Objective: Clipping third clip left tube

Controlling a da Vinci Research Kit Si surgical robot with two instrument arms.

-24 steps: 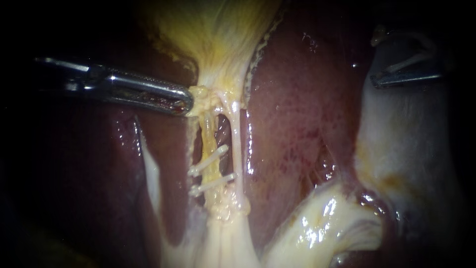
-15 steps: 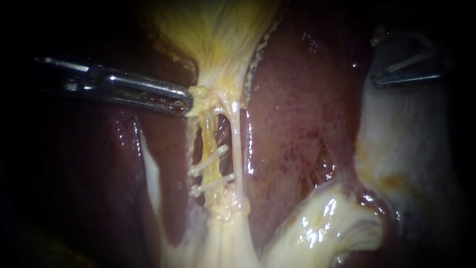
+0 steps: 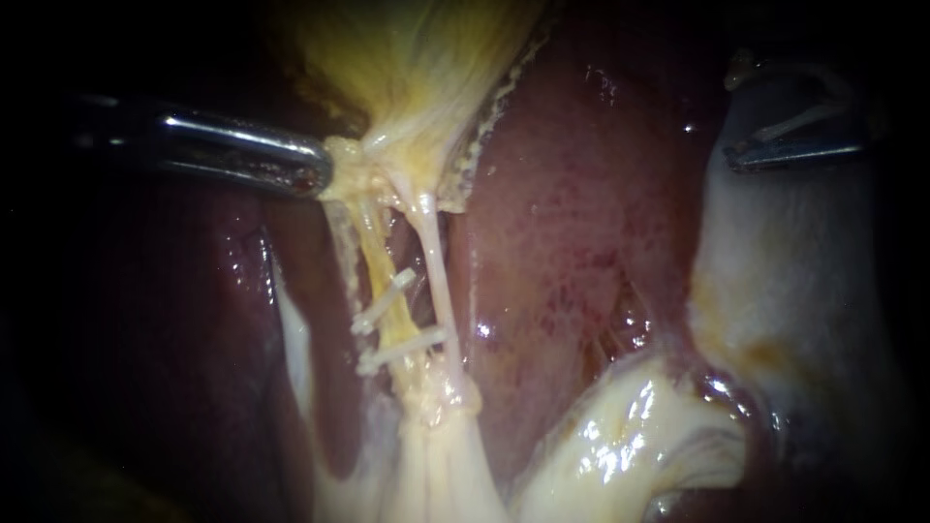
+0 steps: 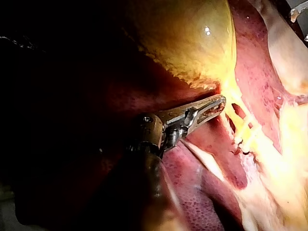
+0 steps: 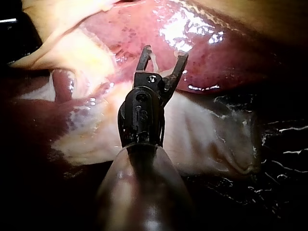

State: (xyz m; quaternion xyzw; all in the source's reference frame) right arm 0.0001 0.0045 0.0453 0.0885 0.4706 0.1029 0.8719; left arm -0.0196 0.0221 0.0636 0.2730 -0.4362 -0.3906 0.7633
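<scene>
Filling most of the frame, the dark red liver (image 3: 572, 223) lies beside the yellow gallbladder (image 3: 417, 58) at top centre. From the left edge, the left instrument (image 3: 318, 179) is clamped on the gallbladder's neck. The right instrument (image 5: 166, 54) sits upper right, jaws apart. At centre, the left tube (image 3: 376, 257) carries two white clips (image 3: 385, 300).

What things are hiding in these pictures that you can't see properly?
Right instrument: dim in the endoscope view's corner, but its wrist view shows that its open jaws carry a clip.
Left instrument: its shut jaws hide how much gallbladder tissue they grip.
Clips on the left tube: washed out by glare in the left wrist view.
</scene>
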